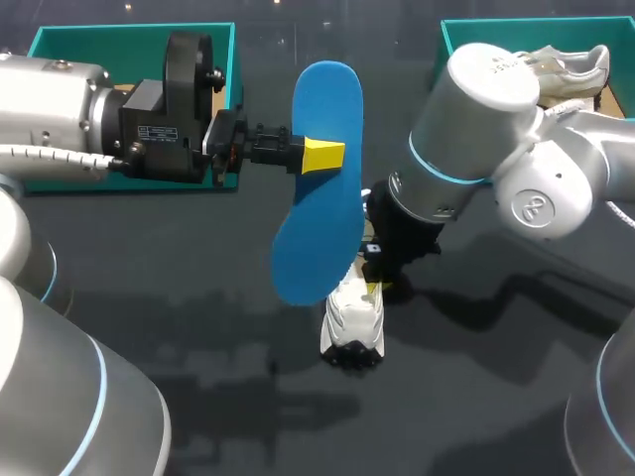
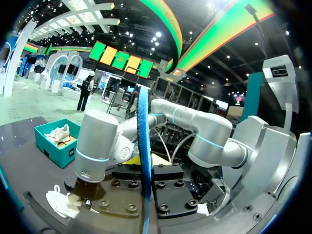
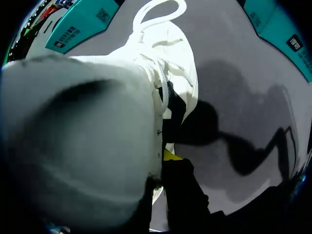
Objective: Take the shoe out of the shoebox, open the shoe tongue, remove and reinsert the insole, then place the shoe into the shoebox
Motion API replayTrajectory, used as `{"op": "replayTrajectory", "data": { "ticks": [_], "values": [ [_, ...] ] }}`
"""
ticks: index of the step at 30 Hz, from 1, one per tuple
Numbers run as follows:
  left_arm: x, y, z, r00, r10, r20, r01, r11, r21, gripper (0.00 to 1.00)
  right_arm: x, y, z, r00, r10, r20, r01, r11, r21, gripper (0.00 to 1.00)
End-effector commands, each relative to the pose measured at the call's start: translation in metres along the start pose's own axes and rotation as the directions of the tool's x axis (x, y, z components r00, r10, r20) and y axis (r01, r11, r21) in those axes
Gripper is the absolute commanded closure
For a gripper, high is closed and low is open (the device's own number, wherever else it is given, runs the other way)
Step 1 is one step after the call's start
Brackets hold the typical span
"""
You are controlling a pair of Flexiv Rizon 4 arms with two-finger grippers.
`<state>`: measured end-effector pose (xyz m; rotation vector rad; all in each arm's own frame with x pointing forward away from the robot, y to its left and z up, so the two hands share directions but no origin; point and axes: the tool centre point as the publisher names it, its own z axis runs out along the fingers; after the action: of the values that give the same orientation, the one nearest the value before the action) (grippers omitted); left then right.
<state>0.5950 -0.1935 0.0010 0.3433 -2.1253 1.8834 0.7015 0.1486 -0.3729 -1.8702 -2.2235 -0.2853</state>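
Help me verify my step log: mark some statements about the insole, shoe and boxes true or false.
The left gripper holds the blue insole clear of the table. True.
The shoe at the right gripper lies in a shoebox. False: it stands on the table.
The right-hand shoebox holds a second shoe. True.
The blue insole sits inside the shoe. False: it is out, in the left gripper.

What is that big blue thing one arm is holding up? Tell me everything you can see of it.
It is a shoe's insole: plain bright blue, foot-shaped, thin and flat, foam-like by its look. It hangs in the air over the dark table, its broad face toward the head camera. The left arm's jaws pinch it at mid-length from both faces; nothing else seems to touch it.
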Motion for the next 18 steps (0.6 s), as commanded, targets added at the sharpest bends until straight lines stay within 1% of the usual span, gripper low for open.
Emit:
{"op": "replayTrajectory", "data": {
  "ticks": [1, 2, 3, 4, 6, 9, 12, 14, 15, 18],
  "values": [
    [-0.001, 0.001, 0.002, 1.000, 0.001, 0.000, -0.001, 1.000, 0.002, 1.00, -0.004, 0.003, 0.006, 1.000, -0.006, -0.018, 0.006, 1.000, -0.001, 0.71],
    [-0.001, 0.001, 0.002, 1.000, 0.001, 0.000, -0.001, 1.000, 0.002, 1.00, -0.004, 0.003, 0.005, 1.000, -0.006, -0.018, 0.006, 1.000, -0.001, 0.52],
    [-0.001, 0.001, 0.002, 1.000, 0.001, 0.000, -0.001, 1.000, 0.002, 1.00, -0.004, 0.003, 0.004, 1.000, -0.006, -0.018, 0.006, 1.000, -0.001, 0.11],
    [-0.001, 0.001, 0.002, 1.000, 0.001, 0.000, -0.001, 1.000, 0.002, 1.00, -0.004, 0.002, 0.002, 1.000, 0.001, -0.015, -0.001, 1.000, -0.003, 0.00],
    [-0.001, 0.001, 0.002, 1.000, 0.001, 0.000, -0.001, 1.000, 0.002, 1.00, -0.004, 0.002, -0.001, 1.000, 0.006, -0.015, -0.006, 1.000, -0.008, 0.00],
    [-0.001, 0.001, 0.002, 1.000, 0.001, 0.000, -0.001, 1.000, 0.002, 1.00, -0.002, -0.003, -0.015, 0.999, 0.009, -0.047, -0.010, 1.000, -0.028, 0.00],
    [-0.001, 0.001, 0.002, 1.000, 0.001, 0.000, -0.001, 1.000, 0.002, 1.00, -0.002, -0.007, -0.027, 0.995, 0.002, -0.100, -0.005, 0.999, -0.032, 0.00],
    [-0.001, 0.001, 0.002, 1.000, 0.001, 0.000, -0.001, 1.000, 0.002, 1.00, -0.003, -0.009, -0.040, 0.986, -0.007, -0.164, 0.004, 1.000, -0.017, 0.00],
    [-0.001, 0.001, 0.002, 1.000, 0.001, 0.000, -0.001, 1.000, 0.002, 1.00, -0.003, -0.009, -0.046, 0.984, -0.029, -0.177, 0.030, 1.000, -0.002, 0.00],
    [-0.001, 0.001, 0.002, 1.000, 0.001, 0.000, -0.001, 1.000, 0.002, 1.00, -0.003, -0.009, -0.046, 0.984, -0.029, -0.177, 0.030, 1.000, -0.002, 0.00]
  ]
}}
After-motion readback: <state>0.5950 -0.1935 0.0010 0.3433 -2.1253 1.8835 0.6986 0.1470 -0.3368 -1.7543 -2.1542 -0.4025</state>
